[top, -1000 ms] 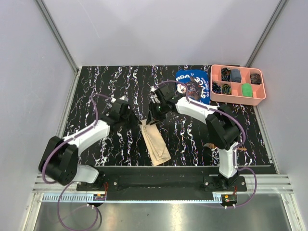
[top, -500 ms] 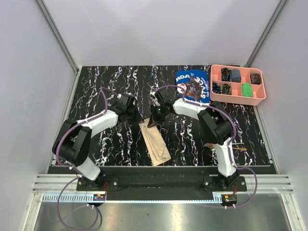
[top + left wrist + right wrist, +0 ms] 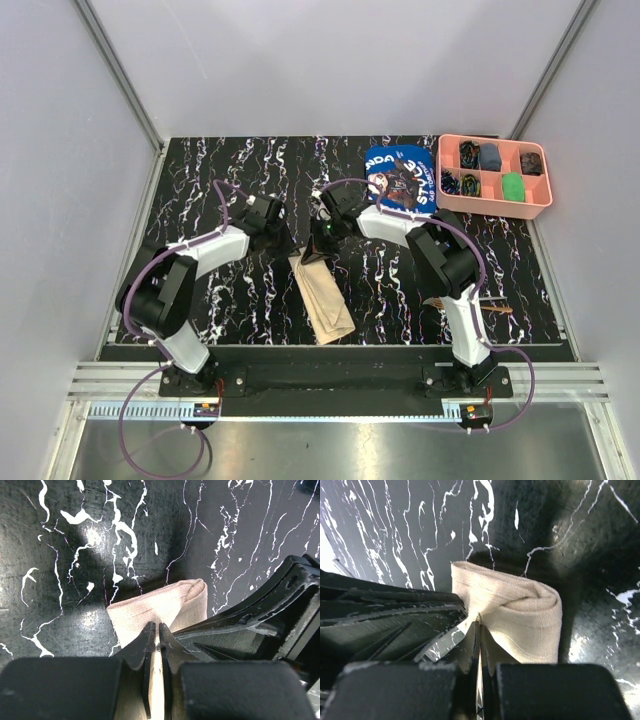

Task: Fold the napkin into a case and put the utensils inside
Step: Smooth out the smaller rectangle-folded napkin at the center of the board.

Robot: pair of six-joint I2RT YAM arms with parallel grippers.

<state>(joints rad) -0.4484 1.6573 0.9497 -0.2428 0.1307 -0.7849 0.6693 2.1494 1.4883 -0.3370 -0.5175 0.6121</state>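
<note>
Two robot arms meet over the far end of a plain beige napkin (image 3: 325, 300), folded to a narrow layered packet and lying slantwise at the middle of the black, white-veined bench (image 3: 230, 170), near its front edge. The left hand (image 3: 296, 251) is clenched on the cloth's edge, with beige fabric showing between its fingers (image 3: 150, 639). The right hand (image 3: 318, 254) is clamped tight, its tips at the rounded fold of the same end; whether a layer is caught there cannot be told. From above, both hands cover that end of the packet, and in each wrist view the other hand's black body hides one side of it. Behind the right arm lies a blue printed cloth (image 3: 400, 175), its white lettering too small to read. Just beside it stands a pink compartment tray (image 3: 493, 208) holding small dark, blue and green items. A slim brown object (image 3: 500, 309) lies by the right arm's base, partly hidden.
</note>
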